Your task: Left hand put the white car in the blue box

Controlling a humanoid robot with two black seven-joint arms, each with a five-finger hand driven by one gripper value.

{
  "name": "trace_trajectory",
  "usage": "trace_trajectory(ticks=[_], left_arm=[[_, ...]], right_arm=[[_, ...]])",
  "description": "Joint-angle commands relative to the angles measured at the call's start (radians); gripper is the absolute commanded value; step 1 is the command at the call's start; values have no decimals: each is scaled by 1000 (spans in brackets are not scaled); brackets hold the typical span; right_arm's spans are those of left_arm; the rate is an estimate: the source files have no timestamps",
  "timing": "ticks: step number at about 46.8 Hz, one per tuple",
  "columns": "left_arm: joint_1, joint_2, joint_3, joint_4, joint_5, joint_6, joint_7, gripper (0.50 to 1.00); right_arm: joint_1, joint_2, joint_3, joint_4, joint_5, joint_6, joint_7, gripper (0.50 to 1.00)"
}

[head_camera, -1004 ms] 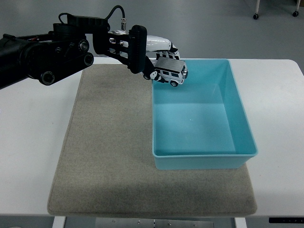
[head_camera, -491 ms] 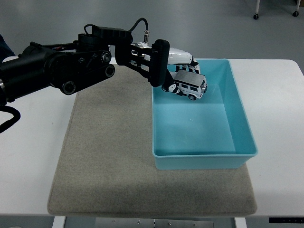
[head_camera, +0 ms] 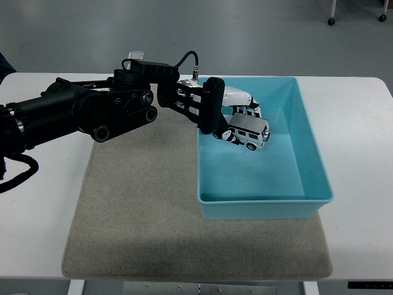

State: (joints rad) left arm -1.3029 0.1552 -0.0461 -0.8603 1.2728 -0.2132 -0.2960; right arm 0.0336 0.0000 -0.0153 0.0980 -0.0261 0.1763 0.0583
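Grey felt mat (head_camera: pixel 141 209) covers the white worktop (head_camera: pixel 37 203) near edge, with the blue box (head_camera: pixel 307 175) on the mat's right side. Left hand (head_camera: pixel 224 117) grips the white car (head_camera: pixel 249 132), held tilted inside the box's far left corner.

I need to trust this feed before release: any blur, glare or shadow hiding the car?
Head view: sharp, evenly lit, no glare; car crisp inside the box, held by the left hand; only soft shadow on the mat under the arm.
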Motion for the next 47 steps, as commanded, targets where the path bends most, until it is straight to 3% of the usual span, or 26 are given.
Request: trace_trajectory(ticks=[1,9,14,22,47], left_arm=[[7,-2,2,4,0,2,0,578],[11,-2,3,12,0,2,0,587],[13,-2,2,11,0,2,-5,705],[22,-2,3,11,0,0,-12,765],[21,-2,-4,12,0,0,-14,769]], right_arm=[[0,0,0,0,0,0,0,936],[0,0,0,0,0,0,0,936],[0,0,0,0,0,0,0,936],[0,0,0,0,0,0,0,936],[0,0,0,0,0,0,0,936]])
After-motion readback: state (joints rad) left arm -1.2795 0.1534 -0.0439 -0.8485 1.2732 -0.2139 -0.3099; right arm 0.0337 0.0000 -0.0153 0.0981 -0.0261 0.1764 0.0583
